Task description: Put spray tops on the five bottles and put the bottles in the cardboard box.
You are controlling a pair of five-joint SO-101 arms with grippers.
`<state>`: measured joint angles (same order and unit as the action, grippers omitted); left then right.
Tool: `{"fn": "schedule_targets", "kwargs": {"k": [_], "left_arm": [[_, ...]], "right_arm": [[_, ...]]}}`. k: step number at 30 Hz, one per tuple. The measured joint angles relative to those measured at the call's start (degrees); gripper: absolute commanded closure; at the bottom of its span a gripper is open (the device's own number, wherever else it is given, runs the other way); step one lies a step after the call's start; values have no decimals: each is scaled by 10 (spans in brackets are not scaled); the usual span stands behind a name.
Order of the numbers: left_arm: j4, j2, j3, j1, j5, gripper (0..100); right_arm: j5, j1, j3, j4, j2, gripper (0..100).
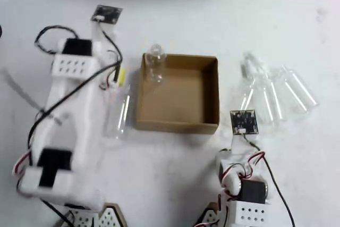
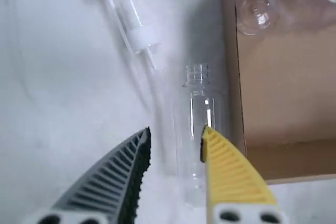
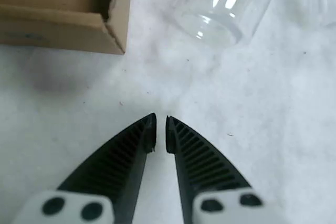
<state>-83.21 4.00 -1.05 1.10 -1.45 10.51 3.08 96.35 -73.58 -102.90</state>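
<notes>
Box (image 1: 178, 124) holds one bottle (image 1: 156, 59) in a corner. A second bottle (image 2: 197, 124) lies just beside the box, partly under the yellow finger of the left gripper (image 2: 176, 137). Three bottles (image 1: 271, 99) lie on the box's other side. Right gripper (image 3: 160, 129) is closed and empty.

An open, square, brown cardboard box (image 1: 178, 126) sits in the middle of the tabletop. One clear bottle (image 1: 155, 63) is inside it, at the far left corner. A second bottle (image 2: 198, 124), clear and uncapped, lies on the tabletop just beside the box's left wall, threaded neck bare. A white spray top (image 2: 137, 27) with a thin tube lies near that neck. More clear bottles (image 1: 273, 94) lie clustered right of the box.
</notes>
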Motion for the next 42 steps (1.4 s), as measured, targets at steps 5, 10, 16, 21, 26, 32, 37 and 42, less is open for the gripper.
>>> {"fn": "schedule_targets", "kwargs": {"k": [5,10,16,21,26,32,37,42], "left_arm": [[0,128,-88,-1,11,842],[0,207,-147,-1,69,842],[0,273,-192,3,78,841],[0,303,-219,3,80,834],[0,305,-239,3,80,701],[-40,308,-240,5,82,641],[-40,313,-240,11,100,661],[-40,314,-239,15,102,694]], "right_arm": [[0,0,0,0,0,982],[0,0,0,0,0,982],[0,0,0,0,0,982],[0,0,0,0,0,982],[0,0,0,0,0,982],[0,0,0,0,0,982],[0,0,0,0,0,982],[0,0,0,0,0,982]]}}
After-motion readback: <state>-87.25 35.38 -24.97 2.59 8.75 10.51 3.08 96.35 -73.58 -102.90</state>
